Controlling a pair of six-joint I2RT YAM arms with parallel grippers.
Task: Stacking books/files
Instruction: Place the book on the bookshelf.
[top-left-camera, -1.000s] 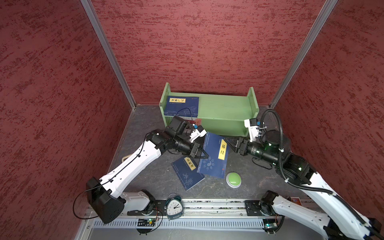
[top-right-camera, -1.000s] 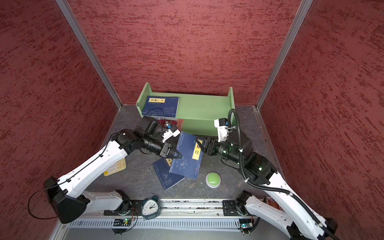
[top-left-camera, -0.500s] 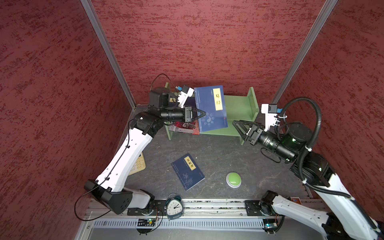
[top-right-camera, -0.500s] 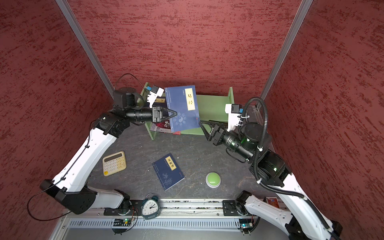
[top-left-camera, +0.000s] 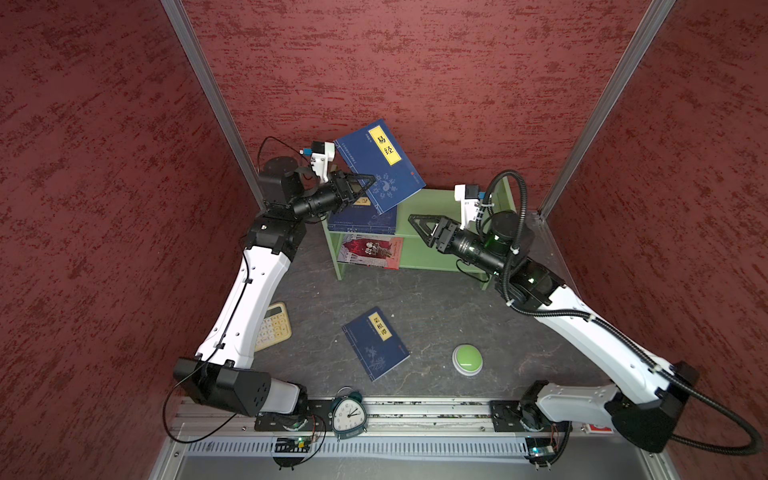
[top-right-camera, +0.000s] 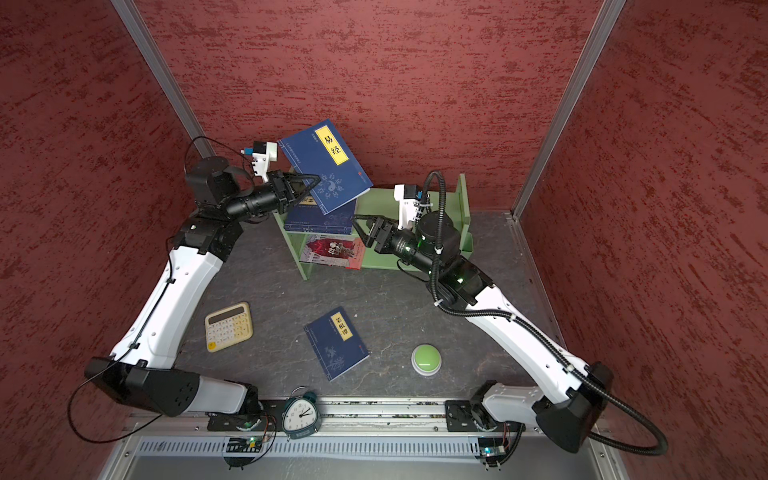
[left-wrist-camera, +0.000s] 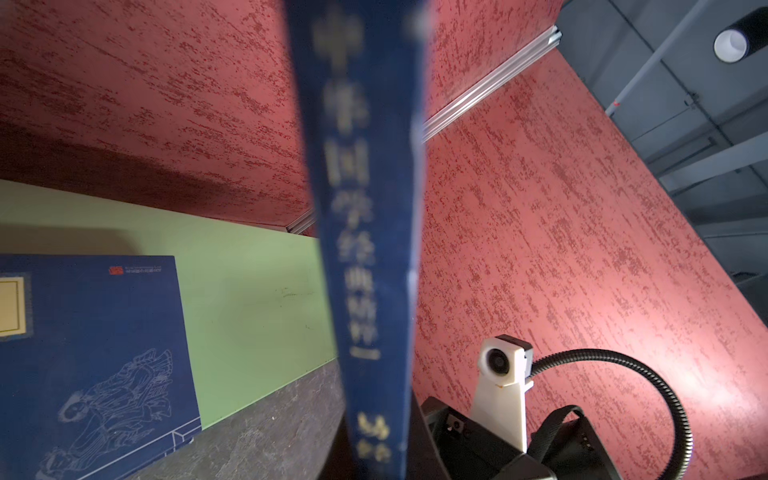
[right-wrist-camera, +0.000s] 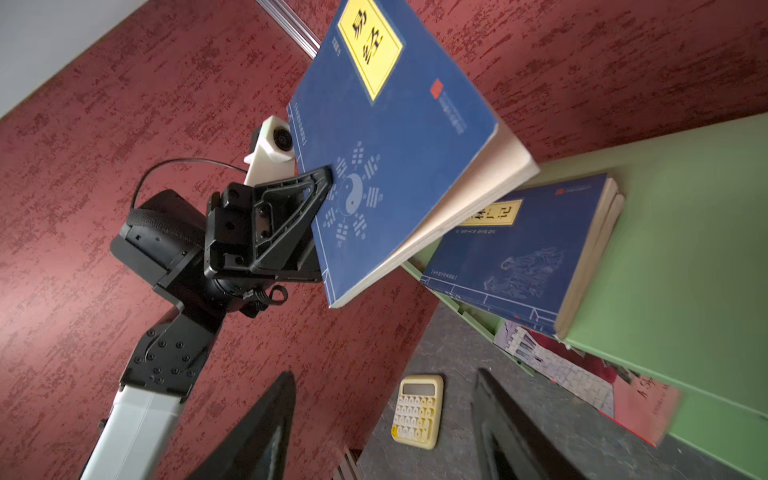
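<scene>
My left gripper (top-left-camera: 368, 183) is clamped on the navy book with the yellow label (top-left-camera: 380, 166). The jaws bite the cover beside its spine, one fingertip (right-wrist-camera: 326, 176) landing next to the yin-yang emblem. The book juts out past my fingertips, raised and tilted in the air. In the left wrist view its spine (left-wrist-camera: 365, 208) runs straight away from the gripper, blurred.

Just below that gripper the green shelf (top-left-camera: 432, 203) carries a stack of navy books (top-left-camera: 361, 216) lying flat on its top board. The right wrist view shows two page edges in that stack (right-wrist-camera: 519, 253). The held book hangs above the stack; I cannot tell how close its low corner comes. On the board underneath lies the red-and-white book (top-left-camera: 372, 249), sticking out past the front edge.

My right gripper (top-left-camera: 413, 219) hovers over the shelf, pointing across at the left gripper and the held book. Its fingers (right-wrist-camera: 266, 432) are spread wide with nothing between them.

Well below both grippers, down on the dark tabletop, one more navy book (top-left-camera: 376, 343) lies flat and askew, label up. A cream calculator (top-right-camera: 228, 326) lies near my left forearm and a green button (top-left-camera: 467, 359) on the right arm's side.
</scene>
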